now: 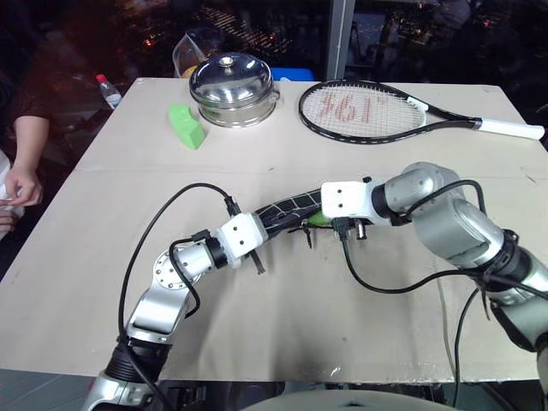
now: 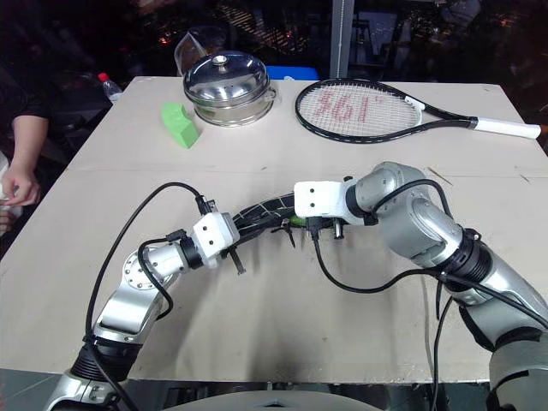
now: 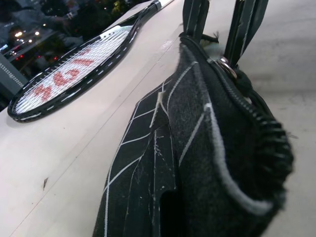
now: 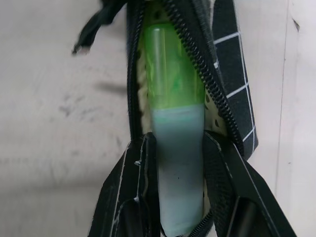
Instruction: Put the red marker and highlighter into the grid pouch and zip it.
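Note:
The grid pouch (image 1: 289, 207) hangs just above the table's middle, its zipper mouth open and facing upward. My left gripper (image 1: 262, 228) is shut on the pouch's near end and holds it level. From the other end my right gripper (image 4: 180, 145) tilts down, shut on the highlighter (image 4: 170, 74). The highlighter's green end sits inside the mouth between the zipper teeth, against the tan lining, while its pale part lies between my fingers (image 4: 143, 197). The zipper pull (image 3: 227, 66) sits at the far end of the opening. The red marker is out of view.
At the table's back stand a green wedge block (image 1: 187, 126), a steel pot with lid (image 1: 233, 86) and a tennis racket (image 1: 368, 110). A person's hand (image 1: 21, 184) rests past the left table edge, near a small bottle (image 1: 109, 90).

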Motion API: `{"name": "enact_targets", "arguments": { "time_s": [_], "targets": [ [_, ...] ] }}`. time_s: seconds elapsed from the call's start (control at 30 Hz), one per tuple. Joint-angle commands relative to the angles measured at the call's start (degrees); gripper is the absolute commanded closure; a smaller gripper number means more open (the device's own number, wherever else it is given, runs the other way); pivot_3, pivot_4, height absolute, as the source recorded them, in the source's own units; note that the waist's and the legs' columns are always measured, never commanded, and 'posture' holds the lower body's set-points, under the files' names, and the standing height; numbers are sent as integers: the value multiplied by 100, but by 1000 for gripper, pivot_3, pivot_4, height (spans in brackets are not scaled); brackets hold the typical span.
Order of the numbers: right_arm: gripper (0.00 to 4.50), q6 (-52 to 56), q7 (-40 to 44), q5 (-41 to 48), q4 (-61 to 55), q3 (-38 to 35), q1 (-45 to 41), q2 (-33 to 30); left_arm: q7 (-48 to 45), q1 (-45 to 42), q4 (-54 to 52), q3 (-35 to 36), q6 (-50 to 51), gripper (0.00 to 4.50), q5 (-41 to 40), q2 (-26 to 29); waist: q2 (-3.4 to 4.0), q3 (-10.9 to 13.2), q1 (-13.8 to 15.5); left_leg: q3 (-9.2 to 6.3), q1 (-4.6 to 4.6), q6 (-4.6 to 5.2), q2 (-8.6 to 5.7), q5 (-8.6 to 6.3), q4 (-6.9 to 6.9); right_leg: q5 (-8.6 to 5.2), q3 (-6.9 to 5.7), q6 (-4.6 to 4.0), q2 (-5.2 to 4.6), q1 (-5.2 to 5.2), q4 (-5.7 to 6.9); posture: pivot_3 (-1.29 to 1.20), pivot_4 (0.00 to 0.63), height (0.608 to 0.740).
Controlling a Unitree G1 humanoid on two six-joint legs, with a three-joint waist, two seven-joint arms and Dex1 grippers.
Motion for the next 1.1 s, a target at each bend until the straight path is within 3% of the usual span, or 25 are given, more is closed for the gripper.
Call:
{"name": "enact_targets", "arguments": {
  "time_s": [0.03, 0.2, 0.27, 0.3, 0.43, 0.57, 0.67, 0.77, 0.93, 1.1],
  "targets": [
    [3845, 17, -174, 0, 83, -49, -146, 80, -142, 52, -420, 4, 26, 4500, -338, -15, 0, 0, 7, 0, -1, 0, 0, 0, 0, 0, -1, 0, 0, 0, 1, 0, 150, 740],
    [3845, -162, -109, 155, 287, -11, -241, 316, -183, 91, -387, -13, 25, 4500, -315, 26, 0, 0, 3, -1, -2, 0, -1, 0, 2, 0, -1, 0, 2, -2, 2, 0, 150, 740],
    [2820, -141, -113, 234, 306, -104, -244, 361, -152, 112, -374, 7, 73, 4500, -326, 16, 0, 0, 5, -2, -2, 0, -1, 0, 2, 0, -2, 0, 2, -2, 2, 0, 150, 740],
    [2688, -171, -50, 286, 260, -169, -231, 269, -93, 126, -356, 61, 158, 4500, -373, -15, 0, 0, 6, -2, -2, 0, -1, 0, 1, 0, -2, 0, 2, -2, 2, 0, 150, 740],
    [931, -5, 463, 896, -204, -680, -173, -281, 18, 163, -335, 231, 437, 4500, -536, -61, 0, 0, 31, -6, -9, 0, -3, 0, 1, 0, -6, 1, -1, -3, -1, 0, 150, 740],
    [931, 947, 844, 1945, -533, -1798, -247, -728, 93, 134, -442, 330, 699, 4500, -694, -72, -1, 1, 23, -12, -12, 1, -4, 0, 4, 0, -8, 1, -5, -2, -3, 0, 150, 740],
    [931, 2418, 832, 2869, -897, -2786, -224, -708, 211, -10, -511, 392, 933, 4500, -798, -126, -1, 1, 14, -18, -12, 0, -3, 0, 4, 0, -4, -1, -26, -2, -2, 0, 150, 740],
    [931, 3608, 557, 3493, -1412, -3324, -27, -488, 308, -218, -543, 453, 1092, 4500, -890, -211, -2, 0, 14, -31, -16, 1, -2, 0, 3, 0, -1, -3, -28, -2, -1, 0, 150, 740],
    [931, 4440, -791, 3649, -1904, -3269, 644, 586, 301, -477, -499, 370, 1143, 4500, -884, -275, -5, -2, 9, -35, -18, 1, -4, 0, 4, 0, 0, -2, -25, 0, 2, 0, 150, 740],
    [931, 4428, -2376, 3259, -1328, -3548, 733, 2267, 153, -419, -403, 275, 954, 4500, -762, -228, -3, -1, -3, -36, -28, -6, -8, 5, 7, 1, 0, 0, 2, -8, 7, 0, 150, 740]
  ]
}}
